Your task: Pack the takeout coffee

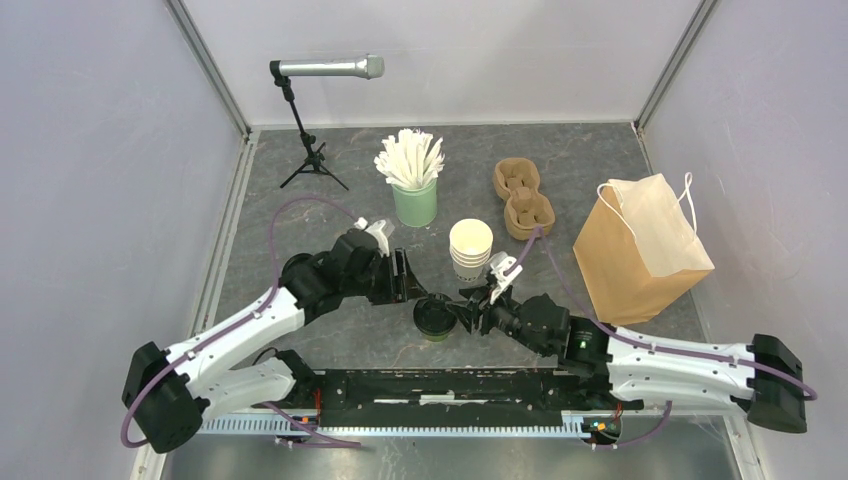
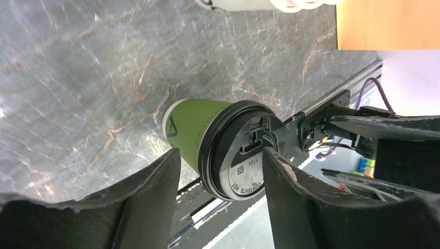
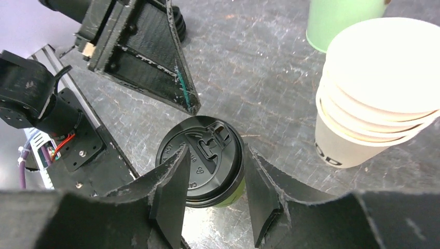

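Your right end effector [image 3: 215,151] has its jaws apart and isn't holding anything. It hangs just off the right side of the olive-green cup [image 2: 192,127], and in its own wrist view one finger shows on either side of the black lid [image 3: 205,142]. From the left wrist view its tips look just clear of the lid's top, so no contact as far as I can see. Your left end effector [image 2: 220,153] is open and empty too. It sits just off the cup's far-left side, with one fingertip [image 3: 193,106] right by the lid's rim. The cup itself stands upright on the worktop [image 1: 590,150] between the two end effectors, lid on. The black rail [image 1: 450,385] runs just on the cup's near side. Going outward from the cup, the stack of cream cups [image 1: 471,248] is just beyond it and a touch right. The mint-green cup [image 1: 414,203] full of white sticks [image 1: 408,157] is farther back behind that stack. The pulp carrier [image 1: 523,198] lies beyond the cup and somewhat to the right. The paper bag [image 1: 640,255] stands well to its right. A microphone [image 1: 325,68] on a tripod is way back on the far left.
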`<state>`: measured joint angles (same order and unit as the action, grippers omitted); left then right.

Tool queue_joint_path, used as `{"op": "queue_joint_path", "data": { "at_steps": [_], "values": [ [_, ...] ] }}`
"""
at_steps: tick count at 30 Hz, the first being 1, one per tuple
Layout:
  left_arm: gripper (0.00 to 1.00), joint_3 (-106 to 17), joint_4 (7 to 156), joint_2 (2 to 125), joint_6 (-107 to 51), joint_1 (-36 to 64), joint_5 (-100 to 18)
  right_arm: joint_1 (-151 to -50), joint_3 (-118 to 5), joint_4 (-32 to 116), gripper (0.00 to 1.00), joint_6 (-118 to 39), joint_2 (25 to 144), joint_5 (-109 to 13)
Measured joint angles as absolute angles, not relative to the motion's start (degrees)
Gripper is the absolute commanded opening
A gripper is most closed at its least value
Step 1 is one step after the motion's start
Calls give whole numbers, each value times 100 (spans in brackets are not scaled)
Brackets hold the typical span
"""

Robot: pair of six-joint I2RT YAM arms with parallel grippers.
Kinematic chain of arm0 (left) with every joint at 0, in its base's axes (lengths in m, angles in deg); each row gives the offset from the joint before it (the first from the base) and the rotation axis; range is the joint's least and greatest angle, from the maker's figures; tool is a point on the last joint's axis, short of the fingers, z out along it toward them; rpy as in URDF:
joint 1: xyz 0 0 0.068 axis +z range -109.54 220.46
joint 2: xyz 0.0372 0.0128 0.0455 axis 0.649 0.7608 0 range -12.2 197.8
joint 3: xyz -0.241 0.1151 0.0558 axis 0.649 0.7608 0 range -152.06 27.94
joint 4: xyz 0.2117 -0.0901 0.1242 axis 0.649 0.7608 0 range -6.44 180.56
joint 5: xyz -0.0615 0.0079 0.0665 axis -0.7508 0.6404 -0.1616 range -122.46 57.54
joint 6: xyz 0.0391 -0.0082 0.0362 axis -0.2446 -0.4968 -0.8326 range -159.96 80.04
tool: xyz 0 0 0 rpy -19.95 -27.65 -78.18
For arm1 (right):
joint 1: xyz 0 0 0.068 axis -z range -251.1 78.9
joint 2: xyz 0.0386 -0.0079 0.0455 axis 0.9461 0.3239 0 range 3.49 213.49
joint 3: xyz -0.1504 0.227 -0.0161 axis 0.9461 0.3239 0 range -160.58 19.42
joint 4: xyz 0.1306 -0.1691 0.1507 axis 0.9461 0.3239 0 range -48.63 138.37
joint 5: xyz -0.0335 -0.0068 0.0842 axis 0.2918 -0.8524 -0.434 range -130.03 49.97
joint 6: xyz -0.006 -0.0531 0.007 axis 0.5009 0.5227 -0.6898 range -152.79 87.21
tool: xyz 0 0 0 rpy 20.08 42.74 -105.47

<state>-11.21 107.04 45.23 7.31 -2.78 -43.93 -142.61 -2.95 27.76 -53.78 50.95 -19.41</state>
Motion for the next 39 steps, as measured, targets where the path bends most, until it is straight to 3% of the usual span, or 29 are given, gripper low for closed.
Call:
{"op": "queue_joint_path", "data": {
  "at_steps": [5,12,23,33,39],
  "values": [
    [61,-1644,10982,4872,115,-280,-4321,-14261,-328,3056,52,-5133,4542,-1821],
    [61,-1847,11386,5165,-487,-396,-4288,-14261,-284,3285,57,-4875,4118,-1657],
    [61,-1862,11703,4566,-546,-418,-3418,-14261,-841,3685,60,-4143,5640,-1865],
    [62,-1860,12064,3574,-546,-418,-2653,-14180,-1213,3843,51,-3931,6328,-2122],
    [62,-1860,12370,3561,-548,-420,-2655,-14014,-1252,3843,40,-3938,6477,-2367]
  ]
}}
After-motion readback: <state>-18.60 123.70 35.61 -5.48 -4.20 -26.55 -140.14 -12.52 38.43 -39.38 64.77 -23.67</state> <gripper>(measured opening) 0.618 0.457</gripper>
